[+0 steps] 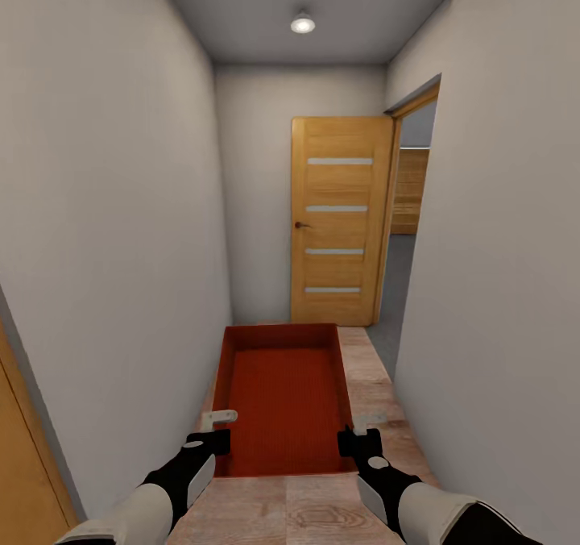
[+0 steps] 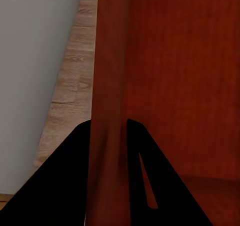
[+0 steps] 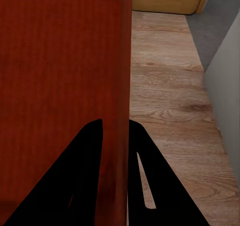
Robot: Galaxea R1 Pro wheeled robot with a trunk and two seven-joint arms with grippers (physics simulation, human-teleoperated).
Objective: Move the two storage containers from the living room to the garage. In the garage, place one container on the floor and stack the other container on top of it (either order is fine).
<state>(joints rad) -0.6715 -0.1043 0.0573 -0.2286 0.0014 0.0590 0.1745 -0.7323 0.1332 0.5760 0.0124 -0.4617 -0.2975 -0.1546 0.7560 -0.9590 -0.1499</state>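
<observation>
One orange-red open-top storage container [image 1: 282, 400] hangs level in front of me, over a light wood plank floor. My left gripper [image 1: 216, 442] is shut on its left side wall [image 2: 110, 60], one finger inside and one outside [image 2: 109, 123]. On the opposite wall [image 3: 112, 60] my right gripper [image 1: 352, 442] is shut the same way [image 3: 116, 122]. The bin is empty inside. I stand in a narrow corridor; the living room and the garage are out of view.
White walls [image 1: 121, 247] close in on both sides. A wooden door [image 1: 338, 222] stands open at the corridor's end, beside a doorway [image 1: 407, 230] on the right onto a grey floor [image 1: 396, 295]. Another wooden door edge [image 1: 20, 464] is at my near left.
</observation>
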